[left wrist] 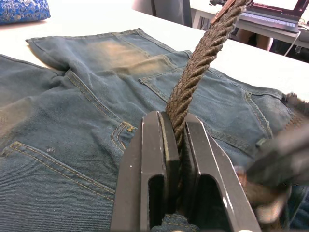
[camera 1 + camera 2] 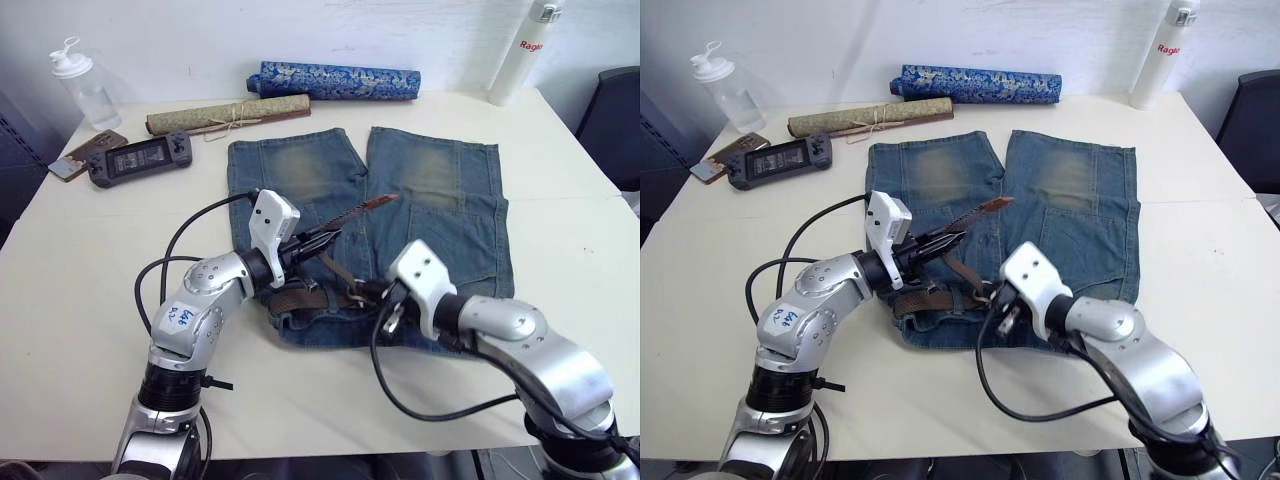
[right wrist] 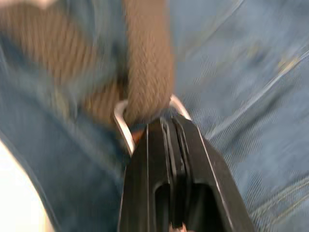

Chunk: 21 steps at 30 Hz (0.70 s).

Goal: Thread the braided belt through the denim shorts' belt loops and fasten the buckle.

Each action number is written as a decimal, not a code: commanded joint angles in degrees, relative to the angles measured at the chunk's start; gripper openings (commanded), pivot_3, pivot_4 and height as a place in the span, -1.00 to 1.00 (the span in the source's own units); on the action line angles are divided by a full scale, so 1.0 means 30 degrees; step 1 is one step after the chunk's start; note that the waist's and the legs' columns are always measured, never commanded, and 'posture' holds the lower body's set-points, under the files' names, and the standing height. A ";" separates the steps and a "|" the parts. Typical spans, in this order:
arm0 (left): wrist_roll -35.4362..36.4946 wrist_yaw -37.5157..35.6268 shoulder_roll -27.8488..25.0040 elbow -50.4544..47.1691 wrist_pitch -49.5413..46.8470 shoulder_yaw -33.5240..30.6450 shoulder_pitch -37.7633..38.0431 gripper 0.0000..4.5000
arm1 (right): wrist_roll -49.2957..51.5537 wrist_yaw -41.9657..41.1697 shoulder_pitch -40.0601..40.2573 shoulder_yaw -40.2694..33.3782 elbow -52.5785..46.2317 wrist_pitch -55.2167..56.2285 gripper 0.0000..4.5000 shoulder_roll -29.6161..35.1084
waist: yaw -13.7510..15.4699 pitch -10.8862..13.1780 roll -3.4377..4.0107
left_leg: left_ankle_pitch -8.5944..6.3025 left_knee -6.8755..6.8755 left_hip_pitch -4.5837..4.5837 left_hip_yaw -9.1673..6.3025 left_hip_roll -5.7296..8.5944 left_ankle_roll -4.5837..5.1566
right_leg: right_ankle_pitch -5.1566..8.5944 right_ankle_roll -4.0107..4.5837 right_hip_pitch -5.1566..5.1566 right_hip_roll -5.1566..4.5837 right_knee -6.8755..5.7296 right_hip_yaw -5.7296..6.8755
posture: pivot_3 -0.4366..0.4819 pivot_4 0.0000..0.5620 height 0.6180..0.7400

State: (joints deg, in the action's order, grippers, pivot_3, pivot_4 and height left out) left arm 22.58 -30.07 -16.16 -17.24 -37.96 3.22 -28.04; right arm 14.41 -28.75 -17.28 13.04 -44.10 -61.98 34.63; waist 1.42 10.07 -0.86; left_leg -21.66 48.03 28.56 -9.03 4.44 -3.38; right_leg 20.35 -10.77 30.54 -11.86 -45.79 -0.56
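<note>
A pale bench (image 2: pixel 560 230) carries the denim shorts (image 2: pixel 420 215), spread flat with the waistband toward the robot. The braided belt (image 1: pixel 198 67) lies along that waistband, its tan-tipped end lifted over the shorts. The left gripper (image 2: pixel 318 241) has its fingers clenched on this raised strap. The right gripper (image 2: pixel 992 297) pinches the silver buckle (image 3: pixel 123 126), fingers closed together.

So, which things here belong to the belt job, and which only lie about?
For the job: braided belt, denim shorts, left tool, right tool.

Lying about: blue patterned roll, tan roll, game console, clear bottle, white bottle.
</note>
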 commanded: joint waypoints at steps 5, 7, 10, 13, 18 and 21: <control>0.0818 0.0201 0.0253 -0.0569 0.0259 -0.0884 -0.0636 -1.00 | -0.1399 0.1194 0.1028 0.1870 0.0739 -0.0101 -0.98 0.1019 | 0.0006 -0.0016 -0.0021 | -0.0003 -0.0001 -0.0018 -0.0002 -0.0005 0.0006 | 0.0002 0.0002 -0.0019 0.0003 0.0000 0.0003 | -0.05 -0.47 -0.68; 0.1275 0.0361 0.0337 -0.0606 0.0045 -0.1352 -0.0603 -1.00 | -0.1340 0.1319 0.1081 0.1777 0.0821 -0.0068 -0.98 0.0833 | 0.0019 -0.0031 -0.0044 | -0.0004 -0.0001 -0.0021 -0.0003 -0.0005 0.0011 | 0.0001 0.0002 -0.0024 0.0002 -0.0001 0.0002 | -0.05 -0.47 -0.68; 0.0948 0.0196 -0.0359 -0.0488 0.0206 -0.1301 0.0240 -1.00 | -0.1137 0.1475 0.1055 0.1441 0.0581 0.0116 -0.98 0.0453 | 0.0015 -0.0040 -0.0059 | -0.0004 -0.0001 -0.0035 -0.0005 -0.0005 0.0017 | 0.0000 0.0005 -0.0033 0.0004 -0.0006 0.0003 | -0.05 -0.47 -0.68; 0.1092 0.0251 -0.0560 -0.0626 0.0162 -0.1385 0.0879 -1.00 | -0.0313 0.1465 0.0990 0.0199 0.0016 0.0313 -0.98 -0.0635 | 0.0007 -0.0041 -0.0058 | -0.0006 -0.0002 -0.0042 -0.0006 -0.0007 0.0021 | 0.0003 0.0010 -0.0037 0.0008 -0.0009 0.0003 | -0.05 -0.47 -0.68; 0.0939 0.0187 -0.0662 -0.0875 0.0295 -0.0988 0.1319 -1.00 | 0.0729 0.1479 0.0389 -0.1911 -0.0575 0.0000 -0.98 -0.1920 | 0.0010 -0.0039 -0.0060 | -0.0007 -0.0003 -0.0033 -0.0014 -0.0008 0.0023 | 0.0003 0.0014 -0.0031 0.0015 -0.0015 0.0003 | -0.05 -0.47 -0.68; 0.0875 0.0208 -0.0666 -0.0858 0.0381 -0.0877 0.1358 -1.00 | 0.0756 0.1440 0.0446 -0.2278 -0.0671 -0.0212 -0.98 -0.1489 | 0.0010 -0.0039 -0.0059 | -0.0008 -0.0003 -0.0029 -0.0016 -0.0009 0.0024 | 0.0004 0.0015 -0.0028 0.0019 -0.0009 0.0004 | -0.05 -0.47 -0.68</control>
State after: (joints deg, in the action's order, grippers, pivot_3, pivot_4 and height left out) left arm 25.22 -29.56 -17.87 -17.31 -38.17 0.75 -24.08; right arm 16.08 -24.45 -15.54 7.72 -44.47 -62.59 29.22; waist 1.45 9.96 -1.04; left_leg -21.69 48.02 28.48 -9.08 4.42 -3.31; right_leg 20.36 -10.73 30.46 -11.81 -45.82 -0.55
